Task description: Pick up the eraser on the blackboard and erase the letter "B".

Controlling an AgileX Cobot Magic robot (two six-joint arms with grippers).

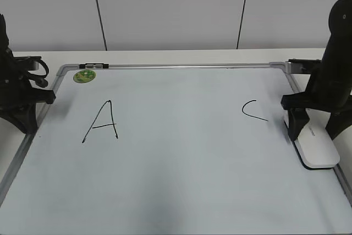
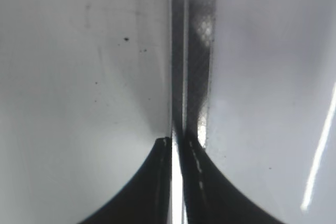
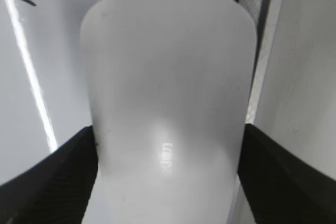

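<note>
Eraser (image 3: 168, 87) flat on the board (image 1: 181, 180), straddled across its width by the open right gripper (image 3: 168, 135), one black finger at each long side. Lies directly beneath that hand, hard against the frame (image 3: 262, 51) on its outer side. No "B" to be seen: only "A" (image 1: 102, 122) and "C" (image 1: 253, 111), with bare white between them. Judged stage: wiping apparently done; eraser released or still in the grasp, cannot tell which. Next move, if any ink remains: lift or slide inward, away from the frame, passing below "C" just beside the hand. Ample open board toward the centre; none outward, where the frame bars travel. Left gripper (image 2: 176, 142) pressed nearly together, empty, over the opposite frame edge, well apart from the eraser. Magnet (image 1: 84, 76) near that hand, clear of any wiping path.
</note>
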